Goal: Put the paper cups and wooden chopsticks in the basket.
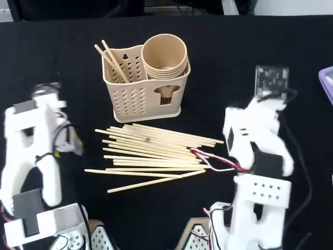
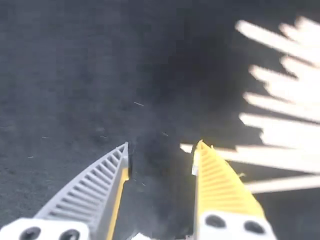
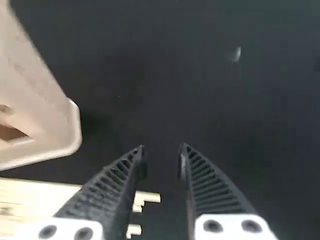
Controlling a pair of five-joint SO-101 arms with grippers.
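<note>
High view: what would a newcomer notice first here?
The loose pile of wooden chopsticks spread on the black table, right in front of the basket. Next, the stack of paper cups already standing in one basket compartment, with two chopsticks leaning in the other. The left gripper and right gripper sit at either end of the pile, both open and empty.

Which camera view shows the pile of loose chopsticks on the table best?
The high view: the whole pile of chopsticks lies spread in front of the basket. The left wrist view catches blurred ends of them; the right wrist view a few ends near the basket's corner.
</note>
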